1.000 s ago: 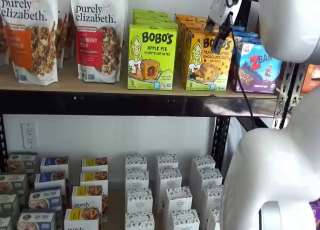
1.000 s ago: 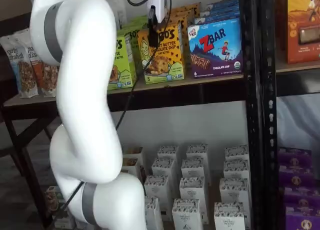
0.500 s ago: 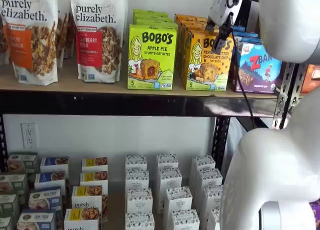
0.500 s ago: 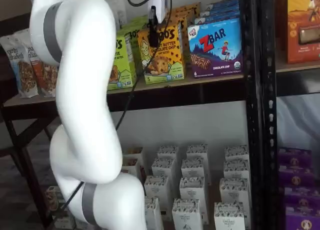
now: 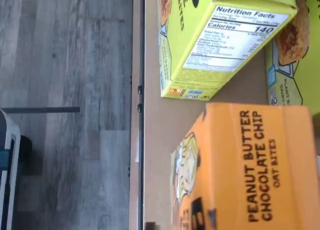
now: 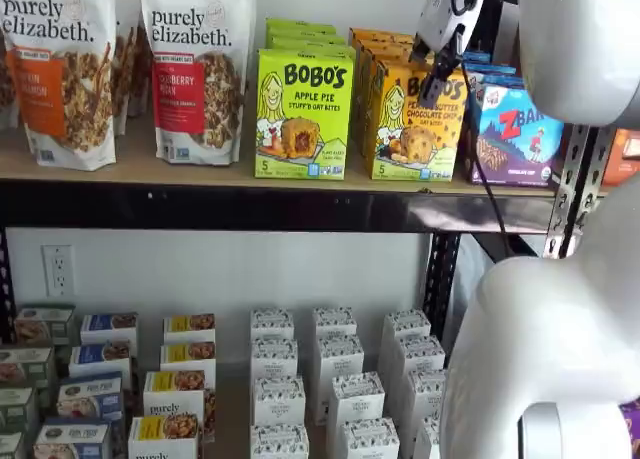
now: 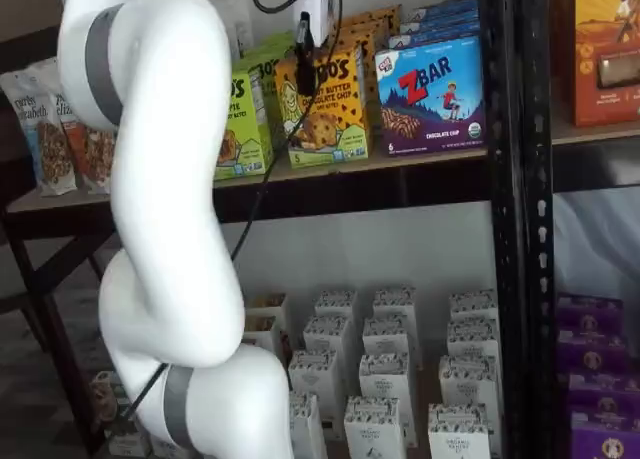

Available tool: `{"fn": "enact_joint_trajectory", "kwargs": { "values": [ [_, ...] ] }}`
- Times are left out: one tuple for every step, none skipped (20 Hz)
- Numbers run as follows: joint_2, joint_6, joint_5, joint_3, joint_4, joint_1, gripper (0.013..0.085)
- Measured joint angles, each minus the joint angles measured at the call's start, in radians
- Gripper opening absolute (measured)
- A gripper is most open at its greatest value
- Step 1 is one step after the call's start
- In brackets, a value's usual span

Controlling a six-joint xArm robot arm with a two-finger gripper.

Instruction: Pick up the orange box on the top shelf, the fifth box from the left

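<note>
Filling much of both shelf views, the bulky white jointed robot arm (image 7: pixel 160 209) stands between camera and shelving. Behind it runs the long tan wooden top shelf (image 6: pixel 200 169) with a glossy black front rail, on black perforated uprights. Two white purely elizabeth granola bags (image 6: pixel 195 64) stand at its left end. Next come the lime-green Bobo's Apple Pie cardboard box (image 6: pixel 303 114), then the upright orange-yellow Bobo's Peanut Butter Chocolate Chip cardboard box (image 6: pixel 415 119), at the front of its row, just beside the blue Zbar box (image 6: pixel 515 129) on its other side. The white-bodied gripper with black fingers (image 6: pixel 438 79) hangs at the orange box's upper front, fingers overlapping its top edge; seen side-on, so cannot tell whether the fingers are apart or clamped on the box. A black cable (image 6: pixel 490 179) drops beside it. Wrist view shows the orange box's top face close up, the lime-green box near it, grey wood-look floor (image 5: pixel 65 89) beyond the shelf edge. Small white boxes (image 6: pixel 335 379) fill the lower level.
</note>
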Motion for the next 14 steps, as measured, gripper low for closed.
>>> {"fn": "enact_joint_trajectory", "kwargs": {
  "values": [
    [0.0, 0.001, 0.0, 0.0, 0.0, 0.001, 0.065],
    [0.001, 0.002, 0.003, -0.002, 0.0, 0.001, 0.065],
    [0.006, 0.003, 0.012, -0.009, -0.001, 0.002, 0.065],
    [0.007, 0.004, 0.016, -0.011, -0.001, 0.003, 0.065],
    [0.007, 0.005, 0.015, -0.01, -0.001, 0.004, 0.065],
    [0.007, 0.006, 0.016, -0.011, -0.002, 0.006, 0.065],
    [0.009, 0.008, 0.02, -0.014, -0.003, 0.007, 0.065],
    [0.011, 0.009, 0.024, -0.017, -0.004, 0.008, 0.065],
    [0.013, 0.009, 0.028, -0.02, -0.006, 0.009, 0.065],
    [0.014, 0.01, 0.03, -0.02, -0.006, 0.009, 0.065],
    [0.014, 0.01, 0.029, -0.02, -0.005, 0.009, 0.065],
    [0.012, 0.01, 0.027, -0.019, -0.005, 0.008, 0.065],
    [0.011, 0.009, 0.025, -0.017, -0.005, 0.008, 0.065],
    [0.011, 0.009, 0.024, -0.016, -0.005, 0.008, 0.065]
  ]
}}
